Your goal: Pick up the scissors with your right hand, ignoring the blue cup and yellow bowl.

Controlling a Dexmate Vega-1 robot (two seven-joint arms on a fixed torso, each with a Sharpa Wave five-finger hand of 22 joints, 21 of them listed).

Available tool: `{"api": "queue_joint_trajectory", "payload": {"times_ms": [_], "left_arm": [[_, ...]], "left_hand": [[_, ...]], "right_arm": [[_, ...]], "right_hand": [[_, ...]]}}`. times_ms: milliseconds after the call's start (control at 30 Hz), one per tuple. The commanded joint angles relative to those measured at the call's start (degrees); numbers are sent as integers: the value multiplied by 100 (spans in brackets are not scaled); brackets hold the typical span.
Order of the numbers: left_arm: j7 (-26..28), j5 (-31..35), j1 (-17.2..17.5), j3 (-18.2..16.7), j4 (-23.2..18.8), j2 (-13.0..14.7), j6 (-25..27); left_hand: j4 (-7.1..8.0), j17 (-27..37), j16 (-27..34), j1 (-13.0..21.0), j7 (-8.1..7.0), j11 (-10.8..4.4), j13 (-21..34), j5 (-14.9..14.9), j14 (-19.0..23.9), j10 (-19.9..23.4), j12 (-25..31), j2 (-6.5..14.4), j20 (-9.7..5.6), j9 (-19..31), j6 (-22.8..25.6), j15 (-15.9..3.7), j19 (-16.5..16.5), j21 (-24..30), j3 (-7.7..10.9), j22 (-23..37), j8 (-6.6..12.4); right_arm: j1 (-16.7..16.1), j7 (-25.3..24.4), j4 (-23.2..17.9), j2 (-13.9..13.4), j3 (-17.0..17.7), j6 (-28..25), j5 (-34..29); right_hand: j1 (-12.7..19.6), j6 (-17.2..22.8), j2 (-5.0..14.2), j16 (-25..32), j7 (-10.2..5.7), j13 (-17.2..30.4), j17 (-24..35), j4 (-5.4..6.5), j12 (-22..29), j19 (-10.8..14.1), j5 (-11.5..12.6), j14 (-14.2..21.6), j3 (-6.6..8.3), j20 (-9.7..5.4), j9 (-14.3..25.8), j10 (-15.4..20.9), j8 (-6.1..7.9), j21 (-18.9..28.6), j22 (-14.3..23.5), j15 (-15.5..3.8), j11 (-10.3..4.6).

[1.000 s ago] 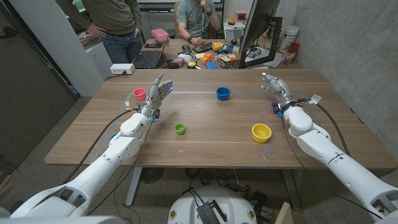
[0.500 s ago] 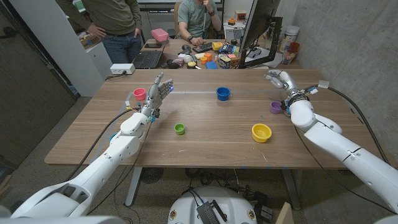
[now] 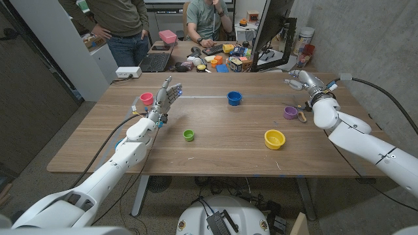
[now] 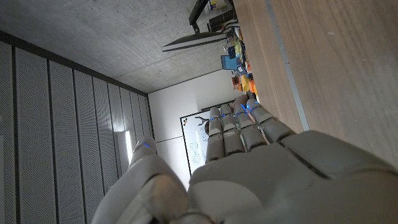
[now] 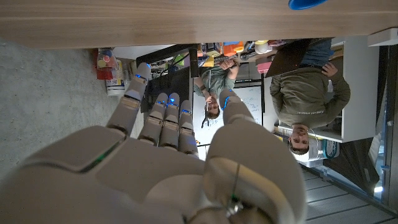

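Note:
The scissors [image 3: 302,117] show as a small brownish-handled item lying on the table just right of a purple cup [image 3: 290,112], partly hidden by my right wrist. My right hand [image 3: 304,80] hovers beyond them near the table's far right part, fingers stretched apart and holding nothing; its palm [image 5: 168,155] is seen in the right wrist view. The blue cup [image 3: 234,98] stands at the far middle and also shows as a blue sliver [image 5: 308,3]. The yellow bowl [image 3: 274,139] sits nearer, right of centre. My left hand [image 3: 166,95] stands upright at the left, fingers spread, empty, as the left wrist view also shows [image 4: 249,143].
A pink cup [image 3: 147,98] stands beside my left hand and a green cup [image 3: 189,135] sits left of centre. A monitor [image 3: 271,32] and desk clutter lie beyond the far edge, where two people are. A grey wall runs along the right side.
My right arm has swung to the right and farther back, uncovering the purple cup and the scissors beside it. The left arm has not moved.

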Motion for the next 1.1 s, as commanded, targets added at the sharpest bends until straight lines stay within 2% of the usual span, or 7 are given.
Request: {"api": "queue_joint_trajectory", "payload": {"times_ms": [33, 267, 433, 600, 867, 1100], "left_arm": [[-49, -15, -30, 1, 55, -17, -8], [-81, -22, -57, 18, 94, -33, 13], [-88, -24, -67, 18, 112, -45, 0], [-66, -29, -36, 2, 88, -42, -22], [48, -30, 92, -71, -45, 17, -75], [115, -20, 136, -88, -125, 55, -39]], "left_hand": [[-8, 17, 31, 36, -14, -32, 28, 29, 29, 35, 25, 10, 28, 23, 37, -20, 1, -3, -21, 16, 25], [-6, 17, 31, 36, -15, -61, 28, 29, 30, 25, 20, 13, 36, 23, 45, -25, -2, -2, -27, 17, 26], [-5, 17, 31, 36, -17, -48, 29, 30, 30, 26, 21, 15, 57, 23, 46, -29, -3, -1, -32, 18, 26], [-4, 18, 31, 36, -24, -44, 29, 30, 29, 29, 22, 18, 86, 23, 43, -28, -12, -3, -37, 18, 23], [-2, 18, 31, 36, -27, -48, 29, 31, 29, 34, 24, 22, 92, 23, 54, -31, -15, -2, -43, 19, 27], [-1, 18, 32, 37, -17, -53, 29, 31, 31, 38, 25, 24, 98, 23, 72, -31, -18, -1, -49, 20, 32]], "right_arm": [[69, 726, -392, -576, -105, -750, -259], [179, 1042, -387, -759, -255, -853, -374], [523, 1413, -303, -775, -576, -1011, -683], [867, 1731, -171, -670, -865, -1201, -978], [1183, 1911, 251, -448, -1145, -1306, -1284], [1554, 2322, 539, -239, -1539, -1702, -1607]], "right_hand": [[32, 6, -103, -26, -46, 26, 20, 14, -38, -30, -52, -24, 42, 52, 20, -37, 12, -49, -3, 116, -14], [45, 20, -155, -14, -70, 28, 24, 34, -48, -52, -83, -16, 43, 56, 22, -62, 12, -80, -1, 160, -15], [49, 57, -177, -4, -97, 29, 27, 47, -40, -44, -97, 2, 45, 55, 23, -44, 23, -88, 1, 170, -19], [32, 94, -226, 5, -126, 30, 29, 63, -38, -34, -113, 20, 27, 61, 23, -39, 33, -96, 4, 189, -19], [15, 268, -357, 59, -152, 34, 31, 92, 6, 55, -142, 201, -6, 54, 27, 70, 79, -98, 14, 194, -83], [34, 339, -465, 57, -153, 35, 28, 82, 15, 133, -152, 257, -26, 55, 28, 98, 88, -90, 20, 256, -93]]}}
